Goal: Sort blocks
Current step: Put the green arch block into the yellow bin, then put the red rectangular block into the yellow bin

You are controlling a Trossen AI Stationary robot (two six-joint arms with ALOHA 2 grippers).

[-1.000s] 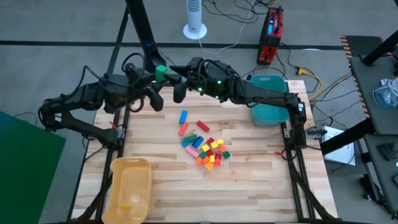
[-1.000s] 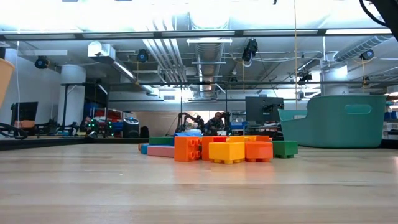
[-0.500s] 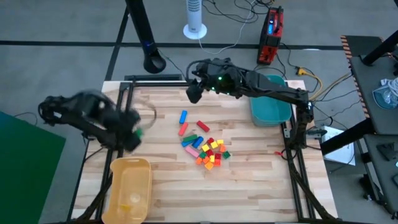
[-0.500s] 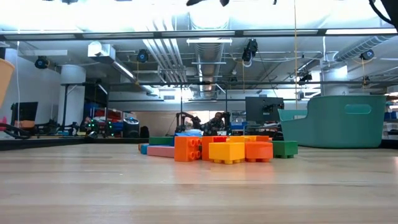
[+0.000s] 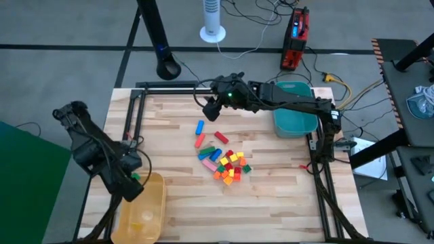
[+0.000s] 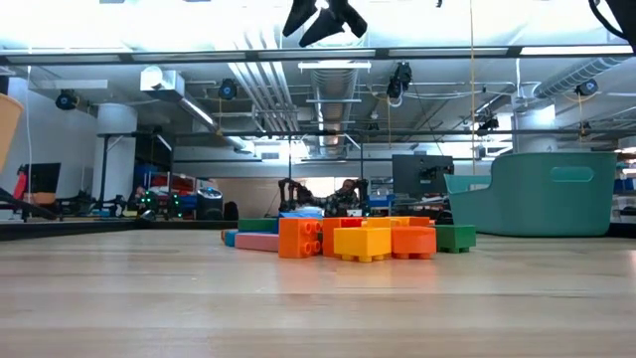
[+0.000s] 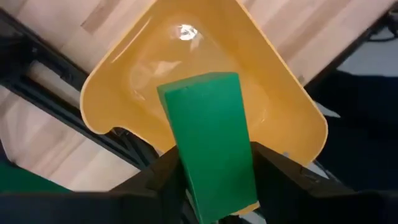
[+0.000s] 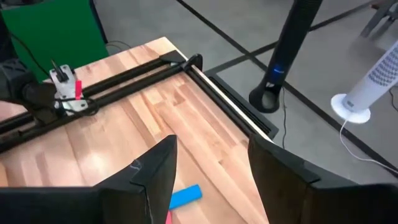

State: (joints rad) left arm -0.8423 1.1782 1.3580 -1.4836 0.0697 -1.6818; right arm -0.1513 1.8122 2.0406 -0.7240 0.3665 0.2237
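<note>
My left claw (image 7: 214, 186) hangs over the yellow tray (image 5: 144, 207) at the counter's (image 5: 271, 203) 7 o'clock corner, clamped on a green block (image 7: 211, 140). In the left wrist view the block stands up between my two dark fingers (image 7: 158, 180), w/ the tray's hollow right behind it. Something small & pale lies on the tray floor; can't tell what it is.

My right claw (image 5: 211, 107) is up over the far part of the counter, approx 11 o'clock from the pile, held clear above the wood. Fingers (image 8: 152, 171) are parted w/ nothing between them; thru the gap I see bare planks. A blue bar (image 5: 200, 127) lies just near side of that claw, apart from the fingers.

Rest of the blocks (image 5: 227, 165) sit near the counter's centre. Blue bar & two red bars (image 5: 221, 137) are spread loose at the pile's 11 to 12 o'clock; green, blue & pink bars lie at its 9 o'clock edge; yellow, orange & red cubes are bunched tight on the 3 to 5 o'clock side, w/ a small green cube at 4 o'clock. From counter height an orange cube (image 6: 300, 238), a yellow one (image 6: 362, 242) & another orange one front the heap.

Teal bin (image 5: 295, 108) stands at the counter's 2 o'clock edge, well apart from the pile.
</note>
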